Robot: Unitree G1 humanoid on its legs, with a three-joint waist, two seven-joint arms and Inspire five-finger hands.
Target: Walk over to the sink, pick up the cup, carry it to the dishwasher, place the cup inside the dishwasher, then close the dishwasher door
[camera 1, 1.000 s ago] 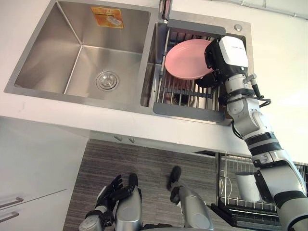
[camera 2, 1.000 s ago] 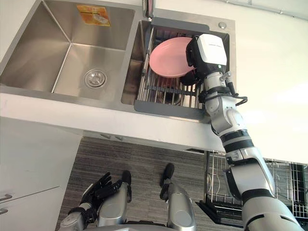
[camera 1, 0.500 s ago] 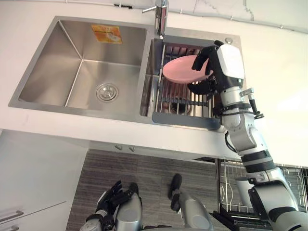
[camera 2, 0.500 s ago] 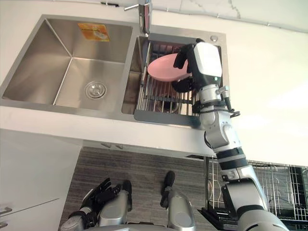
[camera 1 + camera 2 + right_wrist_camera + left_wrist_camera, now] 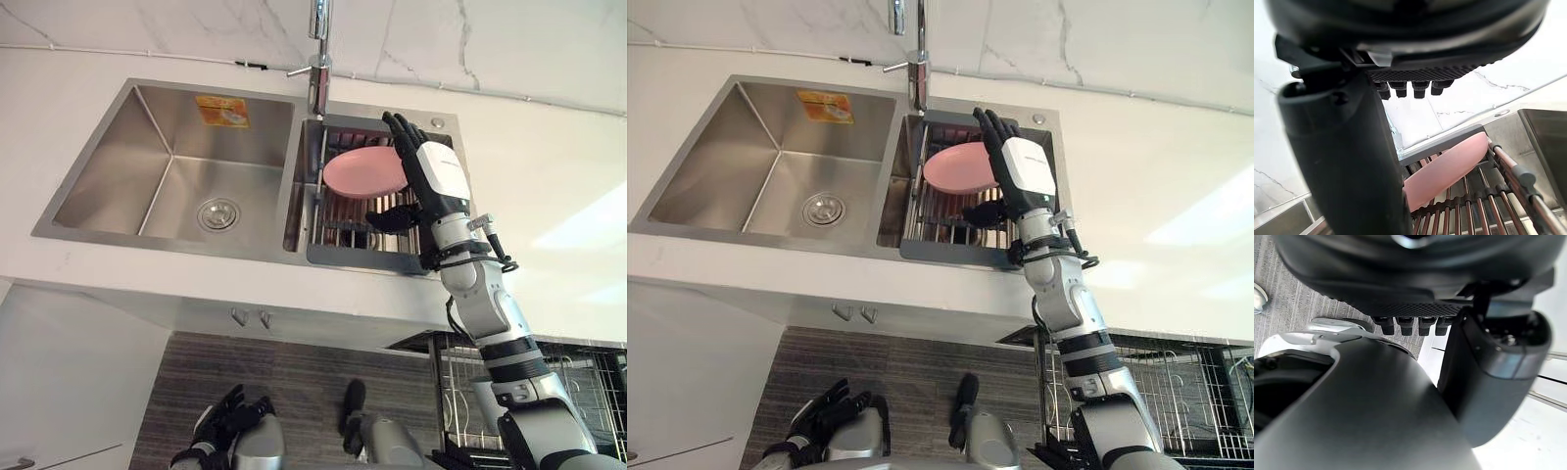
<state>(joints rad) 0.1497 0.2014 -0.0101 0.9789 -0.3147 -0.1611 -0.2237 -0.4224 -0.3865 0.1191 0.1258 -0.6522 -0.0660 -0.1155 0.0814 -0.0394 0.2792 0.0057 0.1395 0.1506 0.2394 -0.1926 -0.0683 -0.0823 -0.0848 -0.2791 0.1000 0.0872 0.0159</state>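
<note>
Left eye view: a white desk [image 5: 549,215] runs under a veined marble wall [image 5: 490,39], with a steel double sink [image 5: 167,186] set into it and a tap [image 5: 318,69] at the divider. Grey plank floor [image 5: 294,382] lies below, with a dishwasher rack [image 5: 578,382] at its right. My right hand [image 5: 436,176] hangs over the drain rack [image 5: 353,257] in the right basin, fingers [image 5: 400,127] straight and spread beside a tilted pink plate [image 5: 362,171]. My left hand [image 5: 220,431] hangs low over the floor, fingers loosely relaxed. Where the cup is I cannot tell.
</note>
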